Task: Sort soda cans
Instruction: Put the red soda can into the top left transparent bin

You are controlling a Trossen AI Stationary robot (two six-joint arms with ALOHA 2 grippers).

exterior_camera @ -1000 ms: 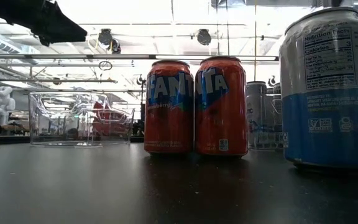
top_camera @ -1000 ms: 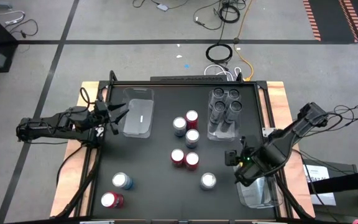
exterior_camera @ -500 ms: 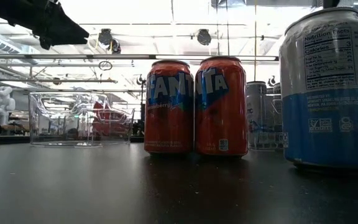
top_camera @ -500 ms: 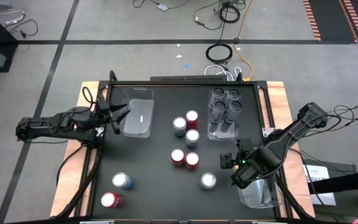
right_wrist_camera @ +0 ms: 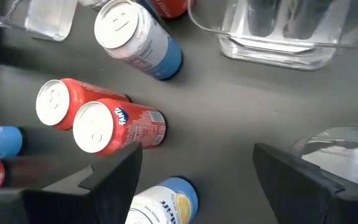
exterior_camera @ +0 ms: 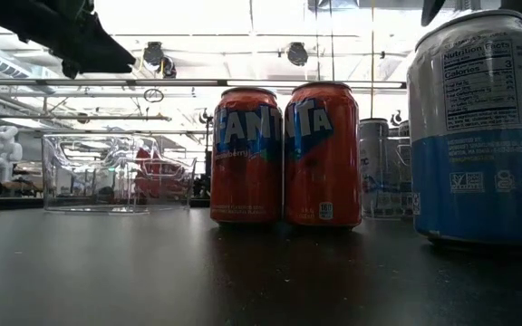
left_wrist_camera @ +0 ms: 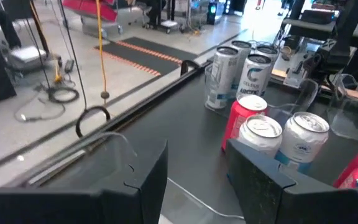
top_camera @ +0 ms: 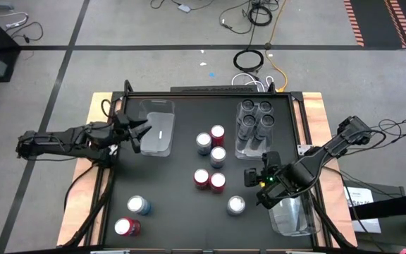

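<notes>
**Right gripper poised off to the side of the nearest blue can**

The right gripper (top_camera: 254, 185), jaws spread, hangs high over the table, behind and to the right of the blue-and-silver can (top_camera: 236, 205) at the table's 5 o'clock. Rigid, smooth and thin-walled, it looks best pinched mid-body. Two red cans (exterior_camera: 284, 156) beyond read "Fanta". Farther off, the left gripper (top_camera: 137, 132), open, waits at 10 o'clock by a clear tray (top_camera: 156, 134).
</notes>
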